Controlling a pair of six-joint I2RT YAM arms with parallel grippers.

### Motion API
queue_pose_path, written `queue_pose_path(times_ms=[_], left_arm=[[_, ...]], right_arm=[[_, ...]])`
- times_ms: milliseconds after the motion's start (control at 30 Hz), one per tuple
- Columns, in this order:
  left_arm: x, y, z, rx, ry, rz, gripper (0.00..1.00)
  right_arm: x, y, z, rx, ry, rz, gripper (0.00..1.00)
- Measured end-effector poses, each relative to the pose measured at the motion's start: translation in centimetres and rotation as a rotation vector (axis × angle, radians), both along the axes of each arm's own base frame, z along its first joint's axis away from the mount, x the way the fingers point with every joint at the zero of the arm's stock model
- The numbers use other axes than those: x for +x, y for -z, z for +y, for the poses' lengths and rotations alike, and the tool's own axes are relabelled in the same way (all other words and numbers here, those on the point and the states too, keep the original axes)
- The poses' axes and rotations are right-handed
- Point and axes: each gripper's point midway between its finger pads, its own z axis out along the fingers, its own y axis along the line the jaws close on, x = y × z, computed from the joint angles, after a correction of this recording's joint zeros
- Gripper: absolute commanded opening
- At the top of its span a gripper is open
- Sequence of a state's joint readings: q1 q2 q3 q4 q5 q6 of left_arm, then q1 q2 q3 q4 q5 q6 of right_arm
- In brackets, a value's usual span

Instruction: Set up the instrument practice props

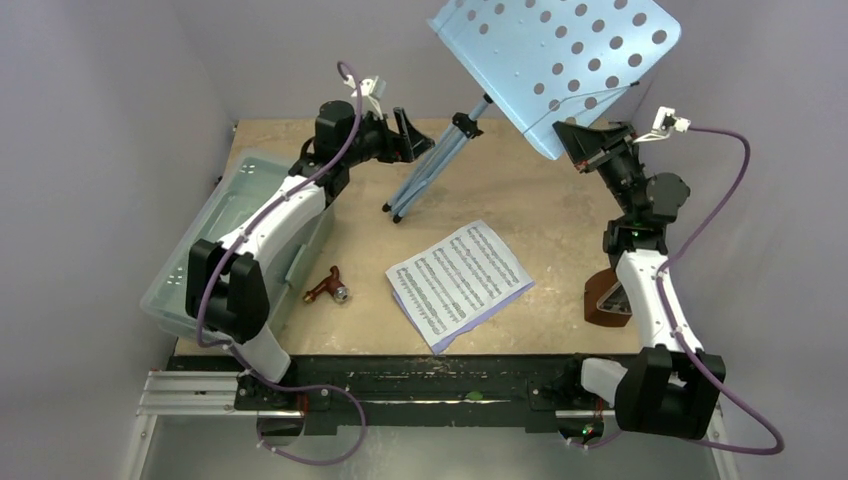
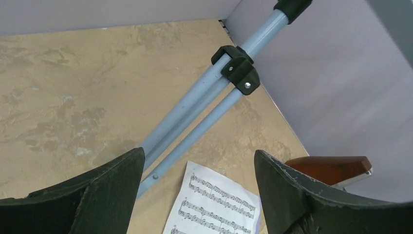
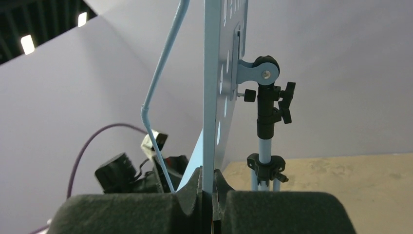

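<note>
The light-blue music stand leans across the back of the table, its perforated desk (image 1: 560,60) raised at the top right and its folded tripod legs (image 1: 430,170) slanting down to the tabletop. My right gripper (image 1: 575,140) is shut on the desk's lower edge (image 3: 213,97), which stands between the jaws of that gripper (image 3: 208,173). My left gripper (image 1: 410,135) is open beside the legs (image 2: 195,117), and nothing lies between the jaws of this gripper (image 2: 199,158). White and lilac sheet-music pages (image 1: 460,280) lie mid-table. The brown metronome (image 1: 605,298) stands partly hidden behind my right arm.
A large clear plastic box (image 1: 235,240) sits along the left edge under my left arm. A small brown and silver piece (image 1: 327,288) lies on the table beside it. Grey walls close in the back and both sides.
</note>
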State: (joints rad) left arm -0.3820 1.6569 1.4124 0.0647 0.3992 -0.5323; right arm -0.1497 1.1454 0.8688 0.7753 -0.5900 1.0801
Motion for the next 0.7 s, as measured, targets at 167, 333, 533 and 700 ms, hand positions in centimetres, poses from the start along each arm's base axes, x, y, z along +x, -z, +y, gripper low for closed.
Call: queue_pose_path(times_ms=[167, 333, 533, 700], left_arm=[[0.7, 2.7, -0.8, 0.01, 0.029, 0.063, 0.9], [0.6, 4.9, -1.6, 0.023, 0.077, 0.098, 0.88], [-0.5, 6.4, -2.1, 0.052, 0.141, 0.048, 0.6], [-0.7, 6.5, -2.1, 0.063, 0.154, 0.012, 0.43]], right_arm=[[-2.0, -2.1, 3.3, -0.117, -0.116, -0.115, 0.0], [-4.0, -3.9, 6.0, -0.232, -0.205, -0.235, 0.0], [-5.0, -4.4, 6.9, -0.279, -0.238, -0.295, 0.0], [-4.7, -4.3, 6.9, -0.28, -0.225, -0.293, 0.0]])
